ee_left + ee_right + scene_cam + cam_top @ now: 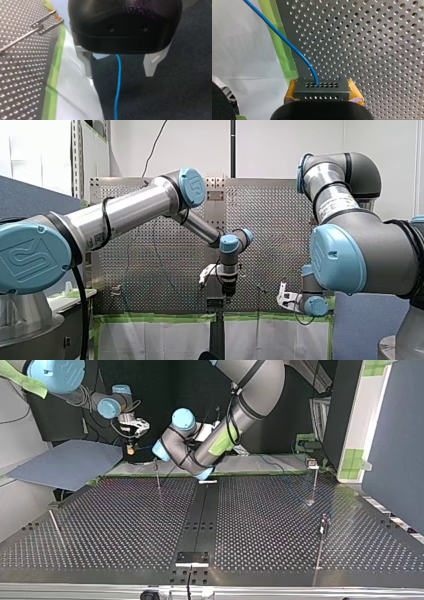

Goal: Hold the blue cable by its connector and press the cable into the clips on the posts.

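The perforated table (270,520) carried thin posts (315,480) standing well apart, with a small clip (312,463) visible at the tip of at least one. We found no cable in any of them. In the top view our left arm (130,212) reached the table's far edge near its middle, and our right arm (360,250) hung just beyond that edge.

The right gripper (323,96) was clamped on the connector (322,86), a grey drilled block, with a yellow pad (290,93) against each end. The blue cable (287,42) left the block's face and ran away from the gripper, crossing the green tape (279,47) at the table's border.

The left gripper (118,73) stood with its pale fingers (85,63) wide apart. The cable ran down the gap between them, its long axis along the fingers, touching neither.

We judged that the coming move turned on this: the left jaws straddled the line, while the right gripper was nearer the post (158,474) at the top view's left.

The blue joint caps (30,257) bore a raised emblem. The printed label (332,206) on the right arm was too small to read.
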Robot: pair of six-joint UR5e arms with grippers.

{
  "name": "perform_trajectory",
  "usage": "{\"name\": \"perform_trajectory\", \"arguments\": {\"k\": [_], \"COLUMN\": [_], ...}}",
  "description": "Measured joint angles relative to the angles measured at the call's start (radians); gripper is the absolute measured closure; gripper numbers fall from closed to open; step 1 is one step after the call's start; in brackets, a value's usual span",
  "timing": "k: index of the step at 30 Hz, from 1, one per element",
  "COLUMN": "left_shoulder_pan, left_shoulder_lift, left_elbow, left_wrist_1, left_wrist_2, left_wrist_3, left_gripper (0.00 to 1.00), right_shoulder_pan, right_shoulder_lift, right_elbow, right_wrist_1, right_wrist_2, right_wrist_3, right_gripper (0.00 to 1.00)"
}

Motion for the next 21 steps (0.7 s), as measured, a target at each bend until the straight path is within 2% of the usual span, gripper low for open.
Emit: {"name": "perform_trajectory", "arguments": {"k": [4,11,21], "left_shoulder_pan": [0.002,0.011,0.019], "left_shoulder_lift": [0.000,-0.001,-0.032], "left_elbow": [0.009,0.039,0.062], "left_wrist_1": [-0.003,0.045,0.101], "left_wrist_2": [0.033,0.076,0.068], "left_wrist_3": [-0.016,-0.048,-0.066], "left_gripper": [0.00,0.00,0.00], "right_shoulder_pan": [0.001,0.003,0.004], "right_shoulder_lift": [0.000,0.000,0.000], "right_elbow": [0.000,0.000,0.000], "right_wrist_1": [0.001,0.001,0.003], "right_wrist_2": [0.000,0.000,0.000], "right_wrist_3": [0.000,0.000,-0.002], "right_gripper": [1.00,1.00,1.00]}}
